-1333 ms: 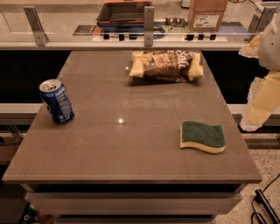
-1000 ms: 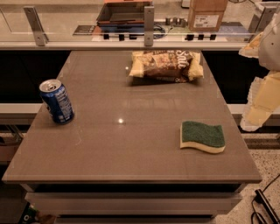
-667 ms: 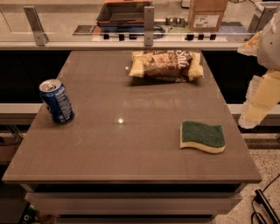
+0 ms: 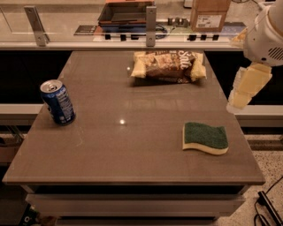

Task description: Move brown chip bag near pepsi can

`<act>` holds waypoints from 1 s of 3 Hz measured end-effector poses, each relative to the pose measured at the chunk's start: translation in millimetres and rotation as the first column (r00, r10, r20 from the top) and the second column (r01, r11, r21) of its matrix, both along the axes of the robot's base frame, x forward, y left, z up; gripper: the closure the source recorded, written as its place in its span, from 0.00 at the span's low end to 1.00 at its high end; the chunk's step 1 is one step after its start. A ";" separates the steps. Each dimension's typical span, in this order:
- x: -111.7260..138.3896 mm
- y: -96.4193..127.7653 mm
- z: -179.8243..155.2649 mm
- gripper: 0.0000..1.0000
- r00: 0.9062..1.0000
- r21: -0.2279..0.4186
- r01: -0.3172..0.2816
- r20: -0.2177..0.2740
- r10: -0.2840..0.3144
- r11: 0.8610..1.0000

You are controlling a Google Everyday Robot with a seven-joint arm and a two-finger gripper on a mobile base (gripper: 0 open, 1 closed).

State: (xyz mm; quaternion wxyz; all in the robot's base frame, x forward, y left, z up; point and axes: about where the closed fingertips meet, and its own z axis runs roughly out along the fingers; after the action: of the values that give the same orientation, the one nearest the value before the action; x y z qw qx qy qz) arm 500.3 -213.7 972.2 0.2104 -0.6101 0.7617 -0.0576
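The brown chip bag (image 4: 168, 65) lies flat at the far middle of the table, with pale yellow ends and a dark brown middle. The blue pepsi can (image 4: 57, 102) stands upright near the table's left edge, well apart from the bag. My gripper (image 4: 246, 88) hangs in the air past the table's right edge, pointing down, to the right of the bag and holding nothing that I can see. The white arm joint (image 4: 267, 33) is above it.
A green-and-yellow sponge (image 4: 205, 137) lies at the front right of the table (image 4: 132, 145). A counter with a cardboard box (image 4: 209, 14), a dark tray (image 4: 125, 12) and metal posts runs behind the table. Cables lie on the floor at bottom right.
The arm and gripper have shifted slightly left and up, towards the table's right edge. The bag, can and sponge have not moved.
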 end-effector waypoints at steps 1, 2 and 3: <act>35.5 1.4 -5.9 0.00 0.999 0.013 -0.004 0.037 0.003 1.000; 72.3 11.7 -6.8 0.00 0.996 0.039 -0.033 0.081 0.030 0.999; 104.5 32.9 -12.7 0.00 0.992 0.084 -0.070 0.115 0.060 0.994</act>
State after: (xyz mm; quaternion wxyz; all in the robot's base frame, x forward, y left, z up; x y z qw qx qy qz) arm 604.8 -180.8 959.5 0.2812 -0.6206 0.7302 -0.0515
